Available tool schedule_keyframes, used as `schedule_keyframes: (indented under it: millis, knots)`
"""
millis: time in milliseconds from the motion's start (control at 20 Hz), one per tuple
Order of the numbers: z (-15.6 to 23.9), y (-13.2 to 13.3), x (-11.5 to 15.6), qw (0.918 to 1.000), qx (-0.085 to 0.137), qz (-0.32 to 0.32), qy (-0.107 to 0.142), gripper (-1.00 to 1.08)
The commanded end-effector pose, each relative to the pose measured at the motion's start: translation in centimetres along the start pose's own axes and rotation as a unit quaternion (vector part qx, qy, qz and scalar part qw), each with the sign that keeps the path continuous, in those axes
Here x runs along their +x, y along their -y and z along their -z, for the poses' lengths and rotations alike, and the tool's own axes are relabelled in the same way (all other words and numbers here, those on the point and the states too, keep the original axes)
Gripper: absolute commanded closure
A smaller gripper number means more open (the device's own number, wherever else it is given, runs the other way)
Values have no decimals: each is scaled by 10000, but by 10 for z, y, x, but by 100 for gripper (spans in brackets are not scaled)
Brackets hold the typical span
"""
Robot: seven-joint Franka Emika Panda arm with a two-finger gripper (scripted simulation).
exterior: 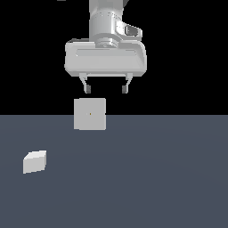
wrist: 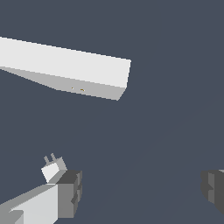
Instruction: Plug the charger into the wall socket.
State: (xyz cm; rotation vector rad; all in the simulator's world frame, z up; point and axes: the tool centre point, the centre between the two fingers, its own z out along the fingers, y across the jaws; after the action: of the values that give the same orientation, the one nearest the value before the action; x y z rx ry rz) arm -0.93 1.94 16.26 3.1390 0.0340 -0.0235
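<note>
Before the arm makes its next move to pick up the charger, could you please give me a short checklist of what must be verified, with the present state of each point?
1. End effector open and empty: ok. The fingers are spread wide with nothing between them.
2. Charger free to grasp: ok. It lies alone on the floor at the exterior view's left, nothing touching it.
3. End effector above the charger: not ok. It hangs high, over the wall socket instead.
4. Wall socket upright, its face unblocked: ok.
5. Direction of the charger's prongs: ok. The wrist view shows two prongs; whether they face the socket, cannot tell.
6. Path down to the charger: ok; nothing seen between.
</note>
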Motion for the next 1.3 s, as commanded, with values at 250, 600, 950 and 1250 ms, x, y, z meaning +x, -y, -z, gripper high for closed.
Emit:
schedule_keyframes:
  millis: [250,600,950,1250]
  knots:
    - [-2,4,-2,10000,6,52,-31,-92]
    - [-14,20,-9,9994,35,300,-181,-92]
    - [-34,50,-23,9962,88,747,-450,-92]
    - [-57,79,-40,9898,145,1216,-733,-92]
